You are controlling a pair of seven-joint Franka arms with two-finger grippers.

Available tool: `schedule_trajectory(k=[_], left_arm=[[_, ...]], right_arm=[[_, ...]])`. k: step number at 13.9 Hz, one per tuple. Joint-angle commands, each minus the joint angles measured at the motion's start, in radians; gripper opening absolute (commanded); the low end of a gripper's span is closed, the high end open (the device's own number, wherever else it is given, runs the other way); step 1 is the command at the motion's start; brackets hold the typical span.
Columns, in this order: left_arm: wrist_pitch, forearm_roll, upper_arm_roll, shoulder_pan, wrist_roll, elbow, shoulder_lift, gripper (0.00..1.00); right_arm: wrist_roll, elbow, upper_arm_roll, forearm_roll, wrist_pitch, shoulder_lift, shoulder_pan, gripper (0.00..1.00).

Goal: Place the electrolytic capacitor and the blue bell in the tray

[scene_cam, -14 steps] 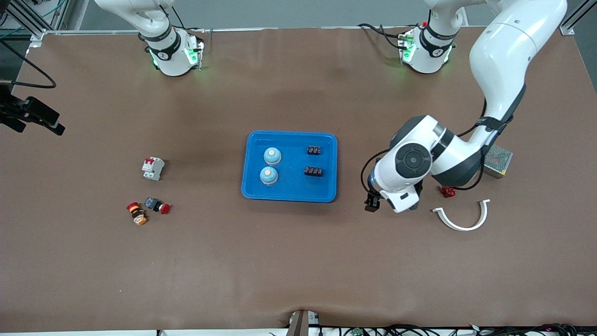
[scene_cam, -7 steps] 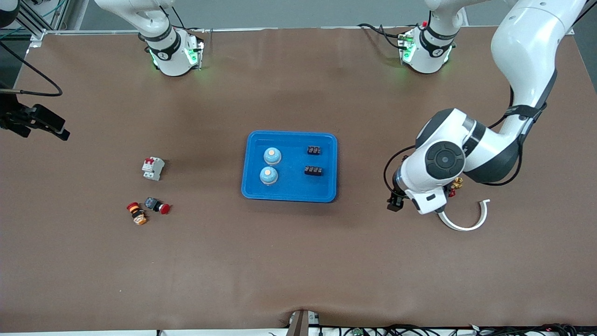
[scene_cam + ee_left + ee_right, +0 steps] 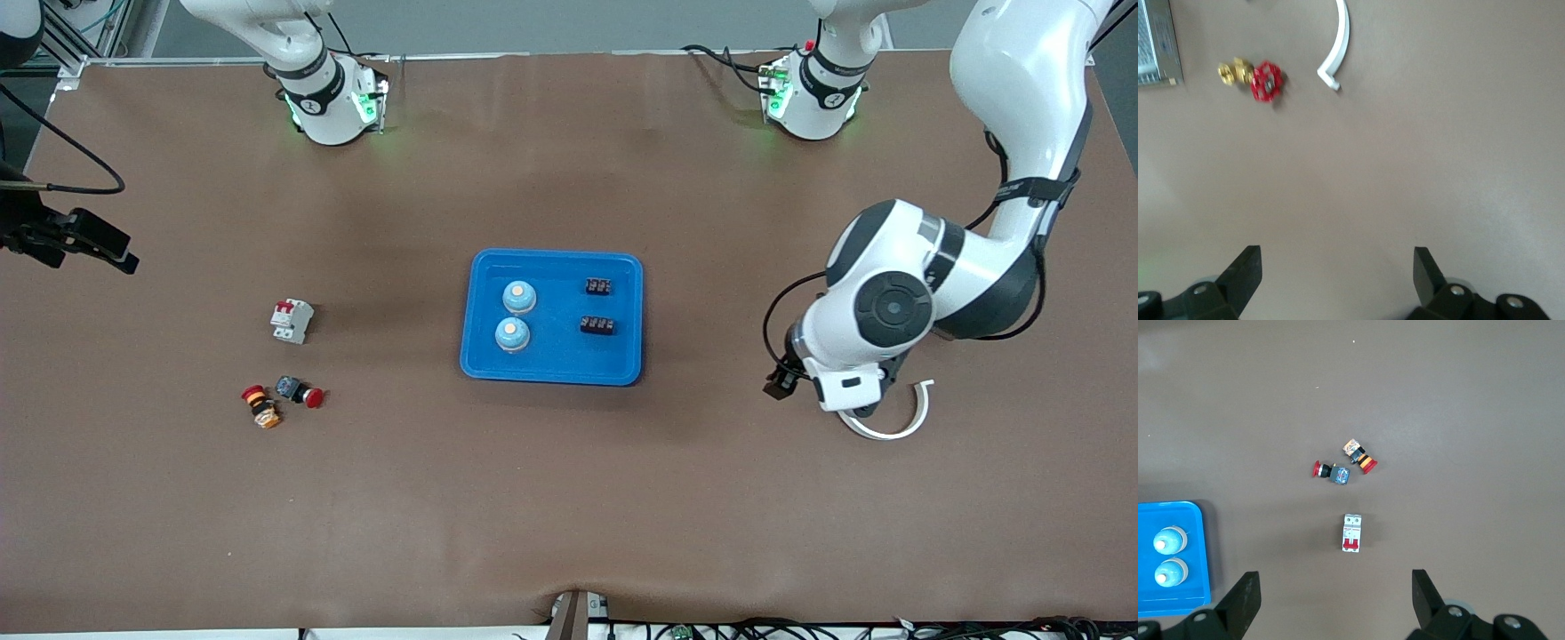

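Left gripper point(image 3: 777, 388) is hanging over bare table point(image 3: 569, 498) toward the left arm's end, fingers point(image 3: 1245, 270) spread wide with nothing between them. Its wrist view shows only brown table under the gap. Just beside it on the table is a white curved clip point(image 3: 889, 418), partly tucked under the arm in the front view. The left wrist view also picks up a small red valve point(image 3: 1267, 81) with a brass fitting point(image 3: 1233, 71) touching it, and the corner of a metal mesh box point(image 3: 1157, 47) near those.

Right gripper point(image 3: 1331, 600) is up high toward the right arm's end of the table, and it's empty, fingers point(image 3: 1243, 595) wide apart too. Below it sit a white breaker point(image 3: 292, 320) with red switches, and nearer the front camera a red push button point(image 3: 300, 391) and an orange-and-red button point(image 3: 260, 407) close together, not clearly touching.

The tray point(image 3: 551, 369) is in the middle of the table, well apart from both grippers. Inside it are two blue bells point(image 3: 518, 297), one nearer the front camera than the other, on the side toward the right arm's end. Two small black parts point(image 3: 598, 325) sit on the side toward the left arm's end. Can't tell what those really are, they're too small.
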State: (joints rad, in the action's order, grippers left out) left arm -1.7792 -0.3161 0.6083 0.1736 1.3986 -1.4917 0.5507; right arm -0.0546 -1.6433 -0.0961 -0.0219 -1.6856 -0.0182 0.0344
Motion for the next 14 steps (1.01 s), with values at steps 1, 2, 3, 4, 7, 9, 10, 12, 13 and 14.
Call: schedule_trajectory(k=[1,2,3,4,7,9,10,12,13,14], left_arm=[[0.018,0.08,-0.155,-0.077,-0.171,-0.015,-0.11,1.0],[0.027,0.097,-0.188,-0.092,-0.231,-0.015,-0.124,1.0],[0.049,0.103,-0.224,-0.109,-0.322,-0.013,-0.141,1.0],[0.052,0.107,-0.252,-0.123,-0.419,-0.015,-0.156,1.0],[0.052,0.163,-0.353,-0.161,-0.579,-0.013,-0.204,1.0],[0.052,0.204,-0.462,-0.222,-0.637,-0.012,-0.235,1.0],[0.052,0.225,-0.484,-0.229,-0.705,-0.013,-0.254,1.0],[0.055,0.32,-0.548,-0.226,-0.908,-0.015,-0.296,1.0],[0.057,0.372,-0.576,-0.221,-0.988,-0.015,-0.317,1.0],[0.076,0.387,-0.584,-0.22,-1.044,-0.013,-0.334,1.0]], right_arm=[[-0.011,0.03,0.067,0.007,0.015,0.011,-0.068,1.0],[-0.011,0.036,0.075,0.007,0.02,0.011,-0.071,1.0],[-0.013,0.045,0.073,0.008,0.023,0.011,-0.068,1.0],[-0.013,0.046,0.075,0.008,0.023,0.011,-0.065,1.0],[-0.013,0.046,0.075,0.008,0.024,0.009,-0.064,1.0],[-0.013,0.046,0.075,0.008,0.024,0.009,-0.054,1.0],[-0.013,0.046,0.075,0.007,0.024,0.009,-0.054,1.0],[-0.013,0.048,0.075,0.008,0.024,0.007,-0.053,1.0],[-0.013,0.048,0.075,0.008,0.024,0.007,-0.054,1.0],[-0.014,0.048,0.075,0.008,0.023,0.007,-0.053,1.0]])
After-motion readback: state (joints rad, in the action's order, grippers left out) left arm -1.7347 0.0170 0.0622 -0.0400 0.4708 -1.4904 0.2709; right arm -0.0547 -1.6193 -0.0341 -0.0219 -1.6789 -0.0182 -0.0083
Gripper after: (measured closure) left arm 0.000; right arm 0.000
